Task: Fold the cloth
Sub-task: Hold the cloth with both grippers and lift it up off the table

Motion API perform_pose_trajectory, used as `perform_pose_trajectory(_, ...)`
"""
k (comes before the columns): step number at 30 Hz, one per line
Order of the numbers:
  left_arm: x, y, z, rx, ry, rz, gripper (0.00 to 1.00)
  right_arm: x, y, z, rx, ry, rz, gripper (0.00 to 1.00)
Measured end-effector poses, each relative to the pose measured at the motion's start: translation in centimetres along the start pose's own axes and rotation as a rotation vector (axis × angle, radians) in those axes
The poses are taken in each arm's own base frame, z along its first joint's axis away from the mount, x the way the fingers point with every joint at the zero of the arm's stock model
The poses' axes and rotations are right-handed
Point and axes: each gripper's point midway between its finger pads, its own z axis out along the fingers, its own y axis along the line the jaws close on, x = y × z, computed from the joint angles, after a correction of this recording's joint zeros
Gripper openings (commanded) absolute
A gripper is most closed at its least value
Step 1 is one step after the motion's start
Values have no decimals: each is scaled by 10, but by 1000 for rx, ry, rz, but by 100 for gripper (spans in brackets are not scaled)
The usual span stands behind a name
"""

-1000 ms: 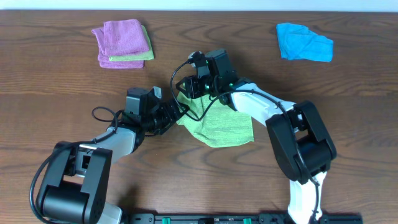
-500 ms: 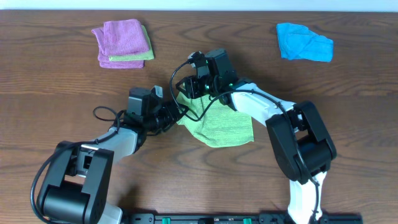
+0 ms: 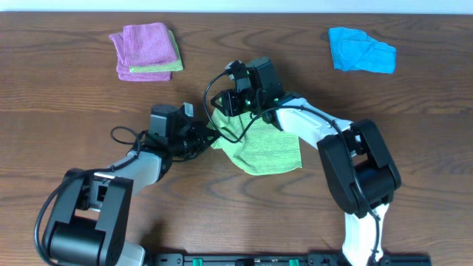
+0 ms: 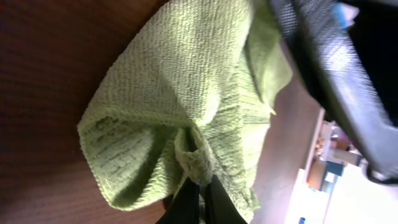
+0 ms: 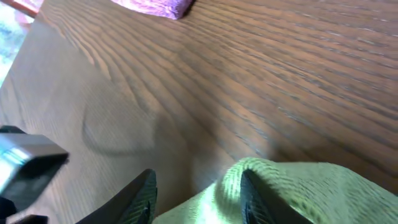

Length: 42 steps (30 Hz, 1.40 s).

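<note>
1. Overhead.
   - Left claw [image 3: 208,137]: at the left edge of the green cloth [image 3: 263,151]; jaw state not legible from here.
   - Right claw [image 3: 224,109]: at the cloth's upper left corner.
   - Green cloth: rumpled, mid-table [image 3: 74,96], between the two arms.
   - Folded purple-and-green stack [image 3: 146,50]: far left.
   - Blue cloth [image 3: 361,49]: crumpled, far right, well apart from the arms.
2. Left wrist.
   - Left claw [image 4: 198,198]: fingers pressed together, pinching a bunched ridge of the green cloth [image 4: 186,81].
   - The rest of the cloth spreads away over the wood.
3. Right wrist.
   - Right claw [image 5: 198,179]: fingers spread.
   - Green cloth [image 5: 311,186]: its edge humps up just beside one finger.
</note>
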Motion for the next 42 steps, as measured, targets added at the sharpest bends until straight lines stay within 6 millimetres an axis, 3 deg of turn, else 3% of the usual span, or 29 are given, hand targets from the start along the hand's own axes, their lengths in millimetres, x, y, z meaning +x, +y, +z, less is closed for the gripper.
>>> perform_pose_trajectory(4, 10, -4, -16, -7, 33, -39, 6, -3, -10, -3, 26, -9, 12, 34)
perform_pose_trajectory(10, 45, -4, -46, -81, 113, -96, 6, -9, -22, -5, 79, -35, 15, 25)
perform_pose_trajectory(18, 78, 10, -66, -172, 200, -141, 6, -27, -25, -7, 106, -110, -15, 23)
perform_pose_trajectory(22, 89, 19, -70, -208, 239, -141, 6, -28, -26, -8, 116, -117, -16, 26)
perform_pose_trajectory(28, 95, 23, -73, -223, 265, -114, 6, -26, -25, -7, 107, -109, -2, 38)
perform_pose_trajectory(32, 100, 24, -75, -227, 284, -120, 6, -9, -24, -9, 103, -35, 42, 47)
perform_pose_trajectory(35, 119, 35, -86, -298, 351, -183, 6, 2, -20, -23, 129, 27, 70, 57)
perform_pose_trajectory(37, 132, 43, -99, -380, 397, -216, 18, 6, -16, -37, 155, 56, 68, 63)
perform_pose_trajectory(38, 136, 45, -106, -422, 414, -221, 45, 7, -11, -49, 171, 73, 57, 67)
perform_pose_trajectory(39, 135, 46, -117, -486, 420, -210, 57, 8, -8, -58, 186, 83, 51, 69)
perform_pose_trajectory(42, 121, 38, -131, -566, 392, -140, 71, 15, -1, -81, 218, 127, 42, 72)
